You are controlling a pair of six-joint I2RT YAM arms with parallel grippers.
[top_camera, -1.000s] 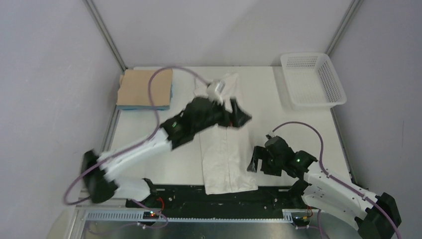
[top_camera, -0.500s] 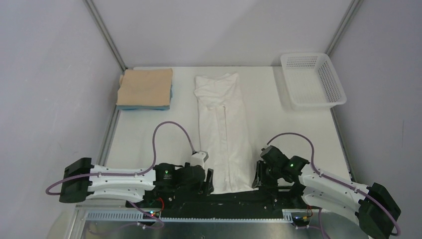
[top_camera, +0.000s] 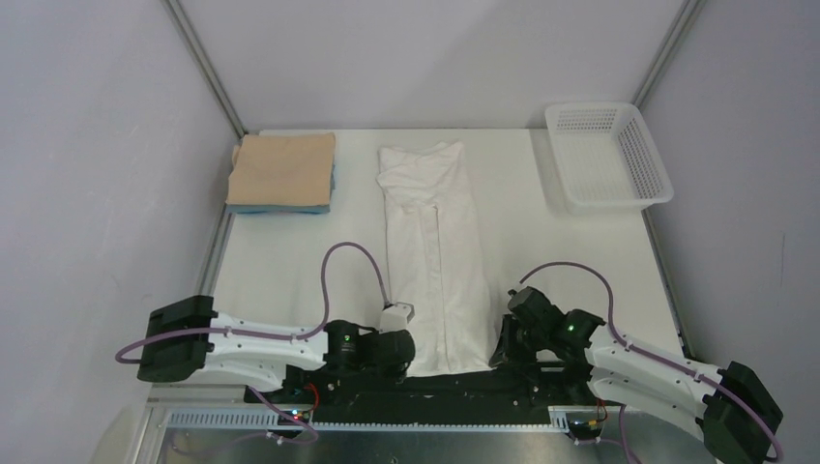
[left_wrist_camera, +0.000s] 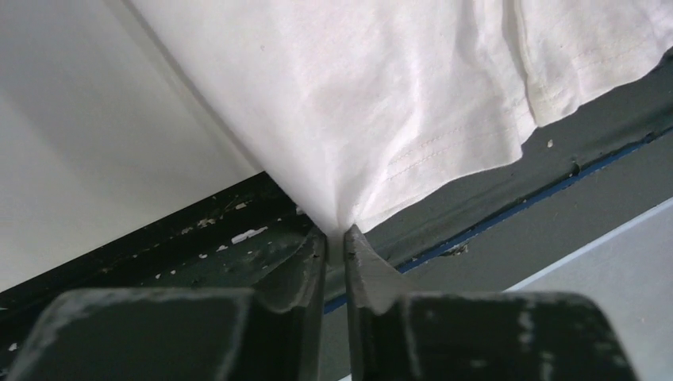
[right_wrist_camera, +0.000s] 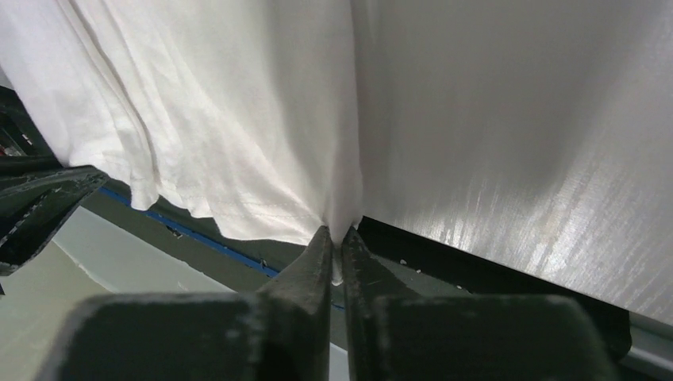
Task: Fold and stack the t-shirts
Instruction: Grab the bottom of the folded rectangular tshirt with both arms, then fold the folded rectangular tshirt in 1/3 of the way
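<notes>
As seen from top external: white wrinkly cloth t-shirt (top_camera: 432,261) folded into long narrow strip, lying lengthwise at middle of white table (top_camera: 290,271), hem at near edge. Far left corner: tan folded t-shirt (top_camera: 282,166) stacked on light blue t-shirt (top_camera: 280,207). At hem's left corner: left gripper (top_camera: 404,354); at right corner: right gripper (top_camera: 503,346). Left wrist: fingers (left_wrist_camera: 305,262) nearly together, pinching white hem corner. Right wrist: fingers (right_wrist_camera: 309,262) clamped likewise on opposite hem corner.
</notes>
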